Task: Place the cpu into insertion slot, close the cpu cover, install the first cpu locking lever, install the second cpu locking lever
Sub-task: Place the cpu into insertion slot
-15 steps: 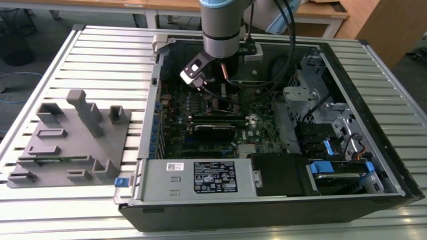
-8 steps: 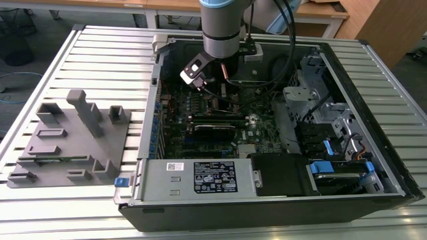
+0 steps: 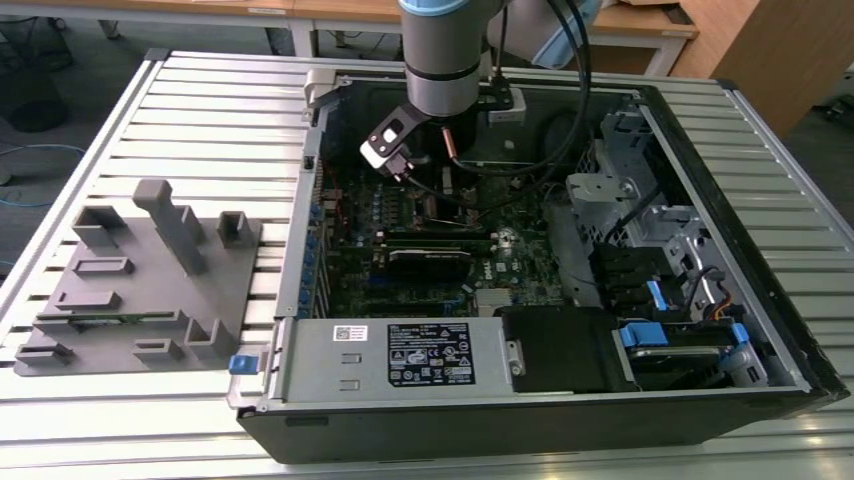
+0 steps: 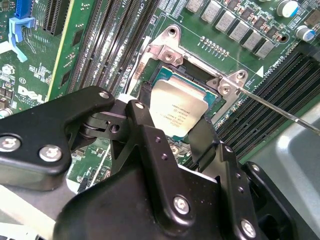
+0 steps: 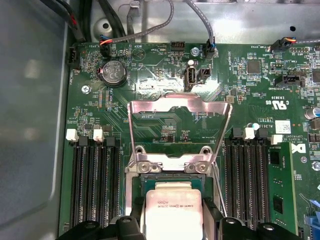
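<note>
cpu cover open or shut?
Open: cover stands up from its hinge, clear of the cpu held in the claw.

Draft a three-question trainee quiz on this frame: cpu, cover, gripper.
1. Pick one: the cpu cover is A) raised open, B) closed flat, C) missing.
2. True or false: the cpu is at the insertion slot, uncovered.
3. Fill in: the gripper is shut on the ____.
Key: 1 A; 2 true; 3 cpu.
</note>
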